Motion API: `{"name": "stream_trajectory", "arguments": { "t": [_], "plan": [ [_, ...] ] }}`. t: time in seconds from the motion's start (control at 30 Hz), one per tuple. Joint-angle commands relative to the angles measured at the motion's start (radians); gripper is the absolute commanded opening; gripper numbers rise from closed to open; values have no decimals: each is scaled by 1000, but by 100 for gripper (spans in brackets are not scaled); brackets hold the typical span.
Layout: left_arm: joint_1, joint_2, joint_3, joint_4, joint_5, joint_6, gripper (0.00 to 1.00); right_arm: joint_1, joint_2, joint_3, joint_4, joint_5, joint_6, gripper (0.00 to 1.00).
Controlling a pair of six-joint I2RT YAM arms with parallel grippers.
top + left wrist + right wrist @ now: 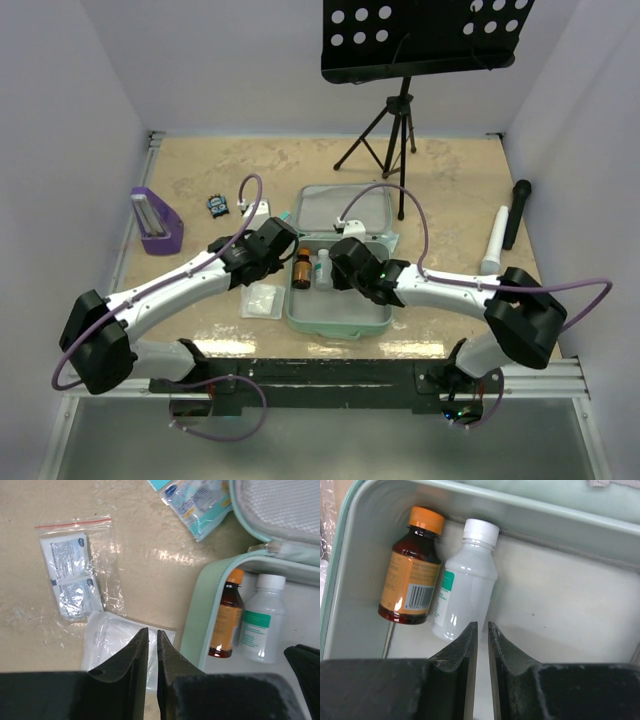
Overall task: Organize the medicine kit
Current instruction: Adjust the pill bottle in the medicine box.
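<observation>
From my seat the biggest thing is the tan counter (pixel 200 180), and the medicine kit (pixel 335 328) sits in the lower middle of the overhead frame, between my two arms. It lies open: the lid is folded back toward the upper middle, which I take to be so both claws can get in from above. It is a mint-green soft case with rounded corners, a zip running round the rim and a pale greyish floor, most of it bare.

The left claw (pixel 153 632) hangs just outside the kit's left wall, over a white packet (pixel 112 640) lying on the counter; its fingers stand almost together with only a slit between them and nothing in it. The right claw (pixel 482 626) is over the kit's floor, drawn in the same way and empty too.

Two bottles lie side by side in the kit's upper left corner, caps toward the hinge: a brown bottle (pixel 412 570) with an orange cap hard against the wall, and a white bottle (pixel 465 580) touching it. I judge they are tucked there to leave room for the flat things.

Outside, at the left of the left wrist view, lies a clear zip bag (pixel 75 575) of wipes, and a blue-printed packet (pixel 197 500) lies by the lid
</observation>
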Motion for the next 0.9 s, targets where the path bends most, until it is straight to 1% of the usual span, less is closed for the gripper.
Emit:
{"name": "stream_trajectory", "arguments": {
  "t": [0.0,0.23,0.4,0.63,0.77,0.87],
  "plan": [
    [19,5,-40,41,-10,-31,17,-5,32,58,30,-4,-22,18],
    [19,51,-58,87,35,-16,17,-5,78,80,45,-26,-25,18],
    [19,54,-84,110,62,-22,17,-6,90,88,61,-32,-38,19],
    [19,24,-80,75,18,-37,20,-8,83,104,39,-24,-47,20],
    [22,-7,-69,44,-25,-52,26,-8,37,106,-7,-8,-49,25],
    [31,-30,-66,17,-63,-80,28,-8,-21,98,-41,14,-45,33]
  ]
}}
